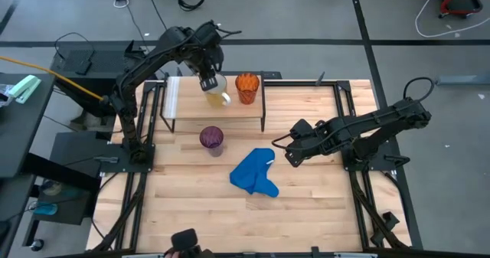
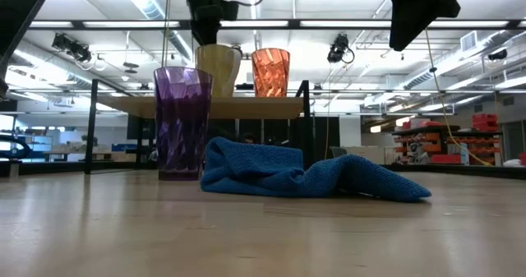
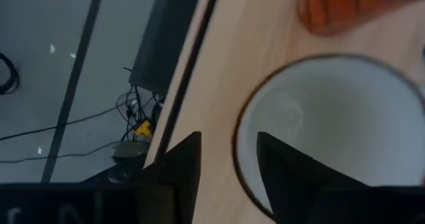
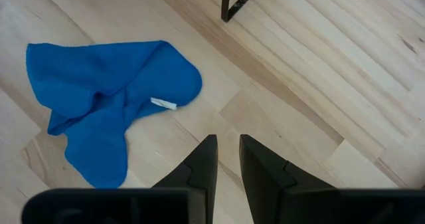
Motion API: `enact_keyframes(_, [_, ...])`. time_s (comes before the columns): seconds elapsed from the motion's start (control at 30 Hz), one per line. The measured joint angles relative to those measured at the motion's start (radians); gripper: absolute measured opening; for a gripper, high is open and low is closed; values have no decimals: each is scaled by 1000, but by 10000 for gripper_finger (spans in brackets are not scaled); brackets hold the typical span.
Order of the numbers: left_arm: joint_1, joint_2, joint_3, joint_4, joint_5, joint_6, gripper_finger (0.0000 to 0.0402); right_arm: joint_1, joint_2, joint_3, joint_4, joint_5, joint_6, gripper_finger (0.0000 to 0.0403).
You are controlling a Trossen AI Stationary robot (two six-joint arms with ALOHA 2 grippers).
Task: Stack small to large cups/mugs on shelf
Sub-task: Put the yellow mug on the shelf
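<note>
While the left arm reaches over the shelf (image 1: pixel 191 105) in the high view, its left gripper (image 1: pixel 210 82) hangs right above the white mug (image 1: pixel 220 97), which stands on the board just beside the orange cup (image 1: pixel 247 87). The purple tumbler (image 1: pixel 212 139) stands on the table (image 1: pixel 321 204) in front of the shelf, near the blue cloth (image 1: pixel 254 174), and the right gripper (image 1: pixel 293 157) waits over the table to the right of the cloth, well apart from the cups. In the low view, the mug (image 2: pixel 219 70) and the orange cup (image 2: pixel 270 71) stand upright side by side on the shelf (image 2: pixel 246 106), with the left gripper (image 2: pixel 207 14) coming down at the mug's rim; the tumbler (image 2: pixel 182 122) is upright on the table, partly in front of the mug, and the cloth (image 2: pixel 304 172) lies crumpled beside it. In the left wrist view, one dark finger (image 3: pixel 289 177) sits inside the mug (image 3: pixel 332 131) and the other outside it, a narrow gap between them spanning the wall; they seem not quite pressed on it, though that is hard to judge. The orange cup (image 3: pixel 358 4) shows beyond. In the right wrist view, the right gripper (image 4: pixel 227 164) has its fingers close together, holding nothing, above bare wood, with the cloth (image 4: pixel 106 98) nearby and a shelf leg (image 4: pixel 236 1) farther off.
</note>
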Motion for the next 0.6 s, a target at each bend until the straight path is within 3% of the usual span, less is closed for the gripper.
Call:
enact_keyframes(0.27, [-1, 0, 144, -51, 12, -118, 166, 0, 0, 0, 0, 0, 0, 71])
enact_keyframes(0.37, [-8, -1, 188, -79, 114, -250, 162, 0, 0, 0, 0, 0, -1, 71])
enact_keyframes(0.47, [-43, -19, 184, -70, 243, -270, 154, 0, 0, 0, 0, 0, -8, 71])
enact_keyframes(0.6, [-122, -29, 183, -70, 262, -252, 138, 0, 0, 0, 0, 0, -21, 71])
